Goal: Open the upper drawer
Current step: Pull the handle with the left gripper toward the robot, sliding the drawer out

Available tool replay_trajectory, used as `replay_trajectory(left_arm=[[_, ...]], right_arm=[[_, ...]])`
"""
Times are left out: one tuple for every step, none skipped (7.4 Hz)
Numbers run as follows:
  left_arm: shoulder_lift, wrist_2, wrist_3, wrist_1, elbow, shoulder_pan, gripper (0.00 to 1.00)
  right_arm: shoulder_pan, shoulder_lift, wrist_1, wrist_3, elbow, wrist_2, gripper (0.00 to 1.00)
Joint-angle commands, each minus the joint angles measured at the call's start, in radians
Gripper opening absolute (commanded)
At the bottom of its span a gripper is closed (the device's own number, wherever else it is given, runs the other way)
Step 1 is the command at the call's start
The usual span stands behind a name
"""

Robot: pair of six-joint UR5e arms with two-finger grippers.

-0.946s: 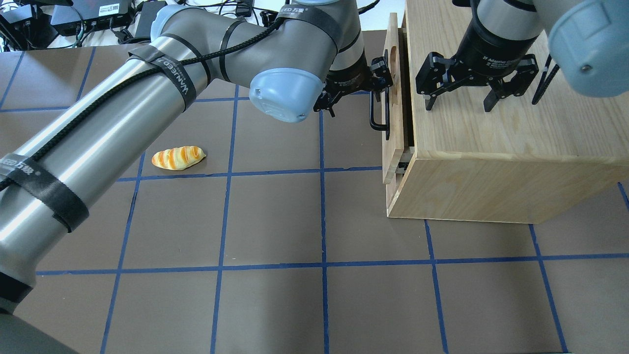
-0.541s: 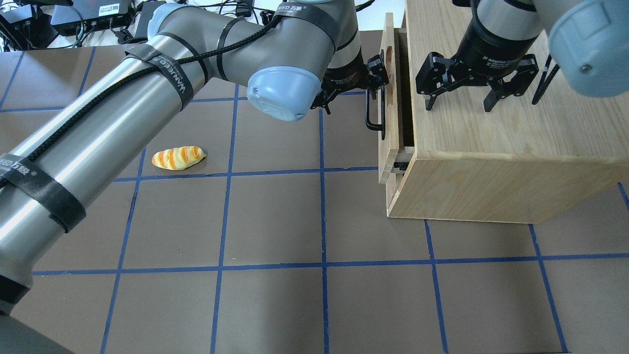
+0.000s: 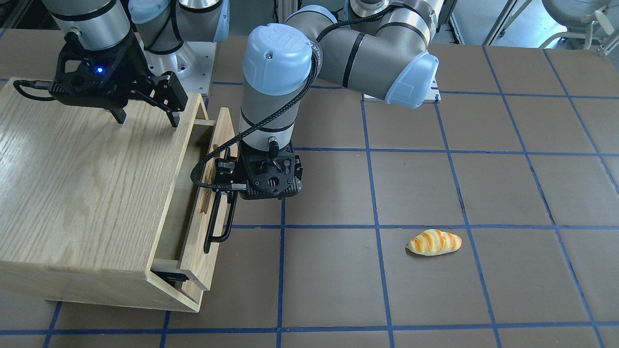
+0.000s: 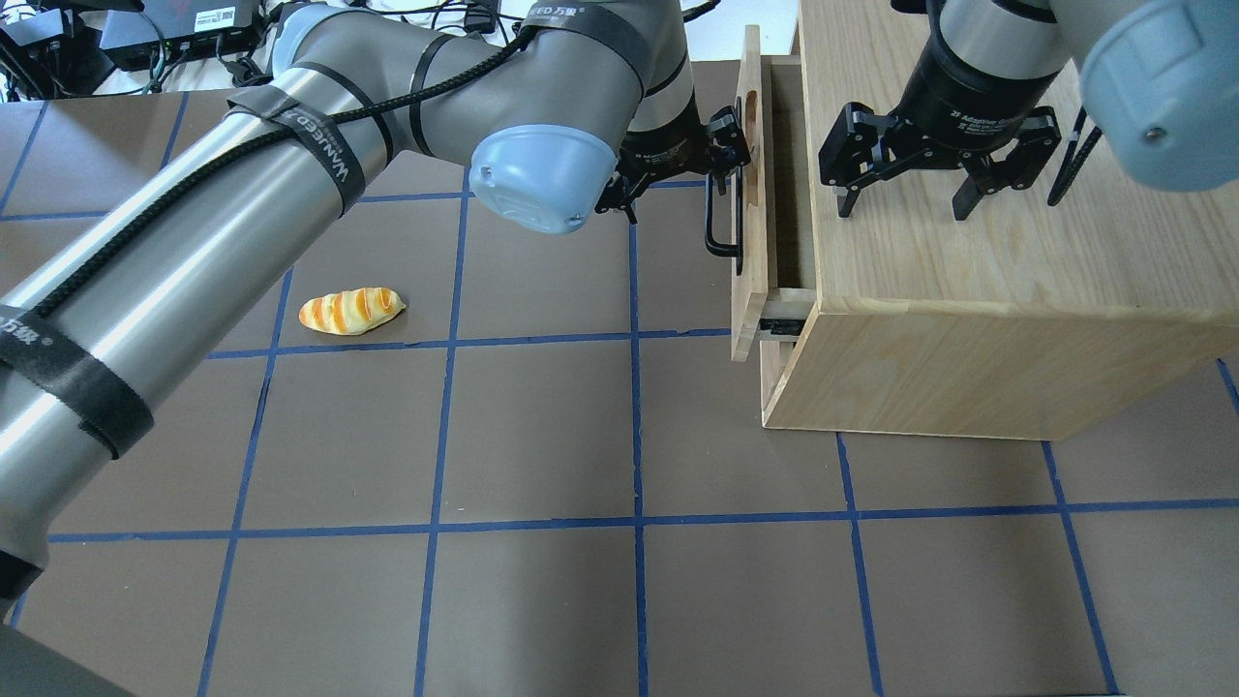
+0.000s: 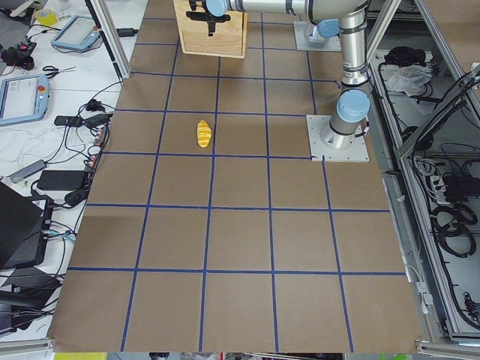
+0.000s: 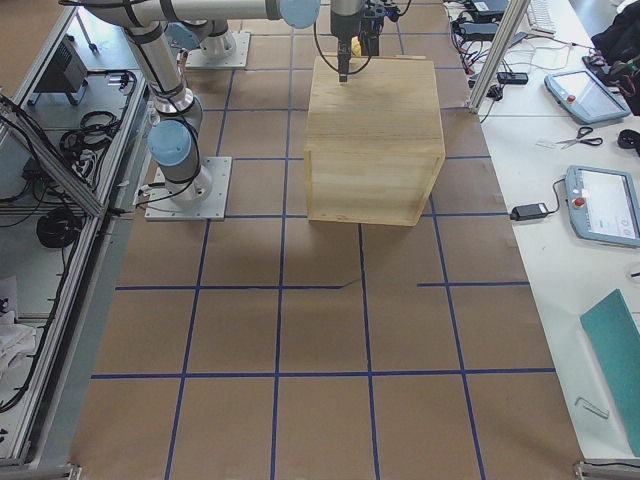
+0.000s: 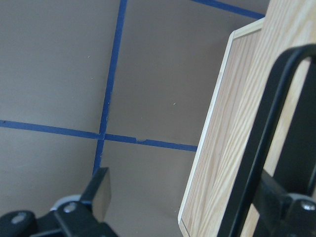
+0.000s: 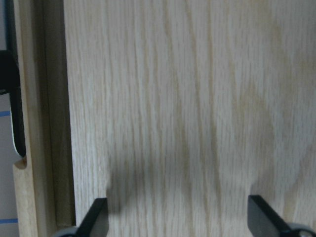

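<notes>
Upper drawer (image 4: 745, 281) farther out of cabinet (image 4: 968, 290) than 0.9 s ago - gap wider, my left arm drawn back with it. Drawer now partly open, inside showing, slide rail visible at 1 corner. My left gripper (image 3: 225, 176) at black handle (image 4: 714, 218): jaws spread wide, 1 finger hooked behind bar, other finger (image 7: 100, 190) clear outside - no clamp. My right gripper (image 4: 905, 208) spread open, empty, over cabinet top. Bread roll (image 4: 350, 311) on bench (image 4: 532, 436), well apart.

Bright, even overhead light; soft shadows, blurry wrist close-ups around right fingers (image 8: 97, 219).
</notes>
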Motion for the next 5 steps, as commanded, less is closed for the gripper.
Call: replay_trajectory(left_arm=[[0.001, 0.028, 0.018, -0.003, -0.004, 0.003, 1.00], [0.003, 0.029, 0.024, -0.004, -0.004, 0.012, 1.00], [0.004, 0.029, 0.032, -0.007, -0.004, 0.019, 1.00], [0.004, 0.029, 0.044, -0.007, -0.004, 0.020, 1.00], [0.004, 0.029, 0.047, -0.007, -0.004, 0.021, 1.00]], right_arm=[[0.000, 0.000, 0.000, 0.000, 0.000, -0.001, 1.00], [0.000, 0.000, 0.000, 0.000, 0.000, -0.001, 1.00], [0.000, 0.000, 0.000, 0.000, 0.000, -0.001, 1.00], [0.000, 0.000, 0.000, 0.000, 0.000, 0.001, 1.00], [0.000, 0.000, 0.000, 0.000, 0.000, 0.001, 1.00]])
